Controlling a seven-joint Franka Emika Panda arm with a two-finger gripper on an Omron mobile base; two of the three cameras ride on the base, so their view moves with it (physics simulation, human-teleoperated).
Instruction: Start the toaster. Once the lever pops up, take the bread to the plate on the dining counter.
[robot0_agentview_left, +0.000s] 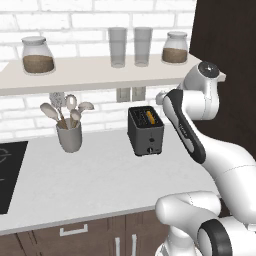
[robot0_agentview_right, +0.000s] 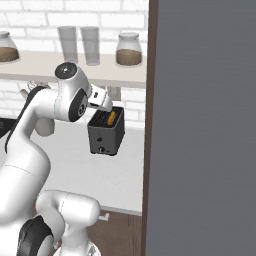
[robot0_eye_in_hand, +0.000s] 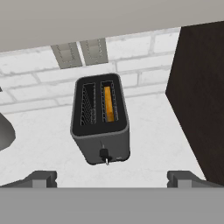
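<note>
Nearest the hand camera, the gripper (robot0_eye_in_hand: 111, 177) shows its two dark fingertips (robot0_eye_in_hand: 41, 178) set wide apart at the lower edge of the hand view, jaws spread with nothing between them. It hangs above and in front of the toaster (robot0_eye_in_hand: 100, 120), clear of it. The toaster, dark grey and boxy, stands upright on the white worktop (robot0_agentview_left: 95, 175) with its narrow front face toward the robot. The lever (robot0_eye_in_hand: 104, 153), a small dark knob, sits low on that face, near the bottom of the vertical slot. Two slots open on top; in the hand view the right-hand one holds the bread (robot0_eye_in_hand: 109, 104), an orange-yellow slice sunk down with only its top edge showing, and the left-hand slot shows bare wire mesh. In the left base view the bread (robot0_agentview_left: 150, 117) appears as a yellow strip in the toaster (robot0_agentview_left: 146, 131), and the white arm (robot0_agentview_left: 192, 130) bends across just right of it. Left of the toaster, well apart, stands a grey utensil cup (robot0_agentview_left: 69, 136) with pale spoons. A dark cabinet side (robot0_eye_in_hand: 199, 96) rises at the right. Behind, two wall outlets (robot0_eye_in_hand: 80, 53) sit on the white brick wall beneath a shelf (robot0_agentview_left: 95, 75) bearing two jars (robot0_agentview_left: 37, 55) and two glasses (robot0_agentview_left: 130, 46).
</note>
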